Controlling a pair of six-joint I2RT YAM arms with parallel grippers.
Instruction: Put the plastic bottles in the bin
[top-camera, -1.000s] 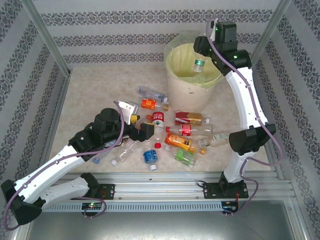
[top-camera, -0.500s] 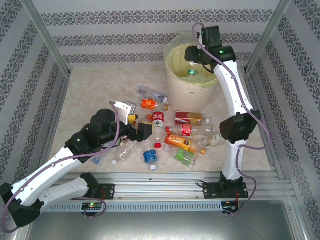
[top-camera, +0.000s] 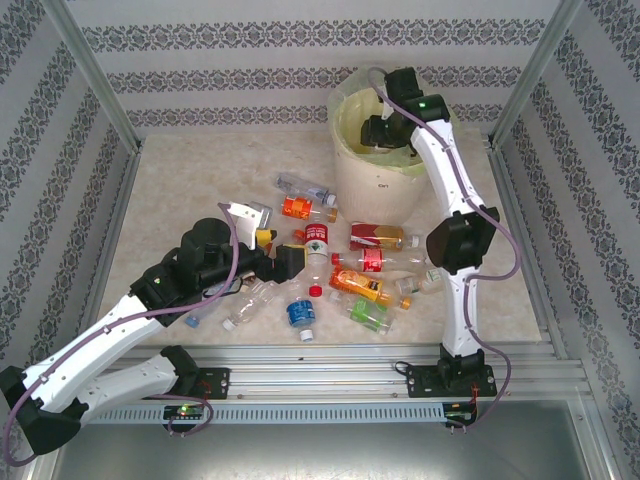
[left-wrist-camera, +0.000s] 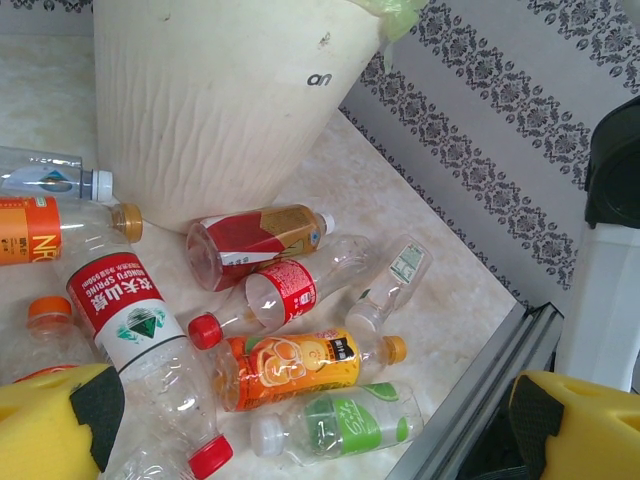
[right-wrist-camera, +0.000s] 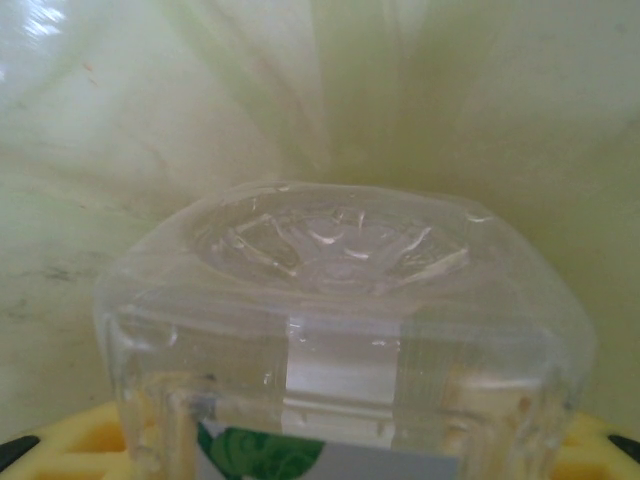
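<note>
Clear bottle (right-wrist-camera: 340, 330) is grasped by right jaws inside bin (top-camera: 375, 185) rim | left jaws are spread wide beside scattered bottles (top-camera: 345, 262) | bare desk (top-camera: 180, 190) is seen leftward

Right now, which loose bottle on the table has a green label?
The white-capped bottle by the front rail, right beside the orange fruit-label bottle.

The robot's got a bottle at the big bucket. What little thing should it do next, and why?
Probably open the right claw and let the clear bottle drop. The claw sits down in the mouth of the bin, and the bottle has the bag lining all around it, so it should land inside.
</note>
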